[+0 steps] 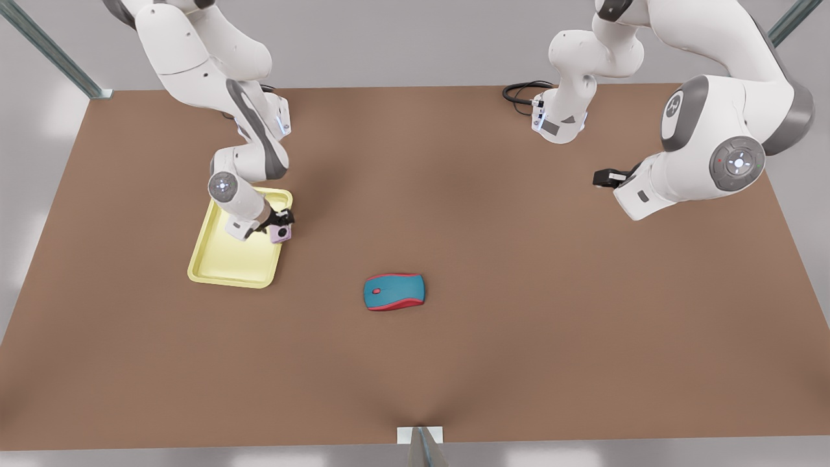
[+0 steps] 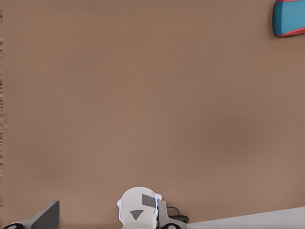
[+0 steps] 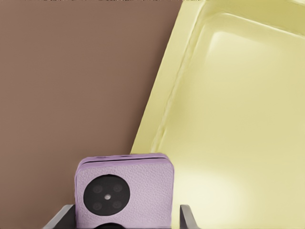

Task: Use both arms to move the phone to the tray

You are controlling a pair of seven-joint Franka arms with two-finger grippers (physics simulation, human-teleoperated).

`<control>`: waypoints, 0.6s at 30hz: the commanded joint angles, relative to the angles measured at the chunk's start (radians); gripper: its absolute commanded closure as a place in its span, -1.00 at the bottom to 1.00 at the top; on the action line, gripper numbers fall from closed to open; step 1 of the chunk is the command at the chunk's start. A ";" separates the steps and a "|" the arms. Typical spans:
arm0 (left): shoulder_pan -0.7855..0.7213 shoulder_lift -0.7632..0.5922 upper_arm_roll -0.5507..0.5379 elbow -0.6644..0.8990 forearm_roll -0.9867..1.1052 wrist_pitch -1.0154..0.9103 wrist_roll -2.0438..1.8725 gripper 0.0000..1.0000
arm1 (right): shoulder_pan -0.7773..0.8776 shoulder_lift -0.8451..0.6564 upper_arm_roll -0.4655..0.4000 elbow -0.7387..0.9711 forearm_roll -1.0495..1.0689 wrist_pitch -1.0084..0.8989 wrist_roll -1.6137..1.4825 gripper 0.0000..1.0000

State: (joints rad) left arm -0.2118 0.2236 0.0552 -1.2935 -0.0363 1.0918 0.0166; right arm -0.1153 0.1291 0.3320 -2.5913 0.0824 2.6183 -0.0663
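The pale pink phone (image 1: 281,233) is between the fingers of my right gripper (image 1: 279,224), which is open, on the arm at the front view's left. It hovers over the rim of the pale yellow tray (image 1: 233,267) on the side nearest the table's middle. In the right wrist view the phone (image 3: 125,191), with its black round camera circle, sits between the grey fingers (image 3: 62,217) of my right gripper (image 3: 125,218), partly over the tray (image 3: 238,119) and partly over the table. My left gripper (image 1: 603,178) waits high at the front view's right, far from both.
A teal-and-red computer mouse (image 1: 393,292) lies near the table's middle, toward the front edge; the mouse (image 2: 289,18) also appears in the left wrist view. A white arm base (image 1: 557,123) with a black cable stands at the back right. The brown table (image 1: 519,324) is bare elsewhere.
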 commanded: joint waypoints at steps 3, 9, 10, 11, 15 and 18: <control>0.000 0.003 0.000 0.002 0.006 0.008 0.002 -1.00 | 0.000 -0.011 -0.001 -0.007 0.005 0.028 -0.067 -0.71; 0.000 0.003 0.000 0.010 0.016 0.008 -0.001 -1.00 | -0.001 -0.111 -0.062 0.278 -0.004 -0.385 -0.067 -1.00; 0.000 -0.007 -0.002 0.010 0.015 0.008 0.000 -1.00 | -0.003 -0.101 -0.073 0.528 -0.061 -0.630 -0.046 -1.00; 0.000 -0.010 -0.002 0.011 0.016 0.008 -0.001 -1.00 | -0.023 -0.089 -0.093 0.721 -0.093 -0.823 -0.030 -1.00; -0.012 -0.006 -0.003 0.082 0.050 0.036 -0.038 -1.00 | -0.017 -0.151 -0.175 0.895 -0.096 -1.101 0.025 -1.00; -0.012 -0.035 -0.003 0.040 0.055 0.074 -0.037 -1.00 | -0.011 0.043 -0.188 1.146 -0.130 -1.193 0.049 -1.00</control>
State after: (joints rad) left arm -0.2238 0.1936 0.0521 -1.2492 0.0100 1.1313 0.0037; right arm -0.0921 0.1297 0.1452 -1.5090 -0.0217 1.7459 -0.0756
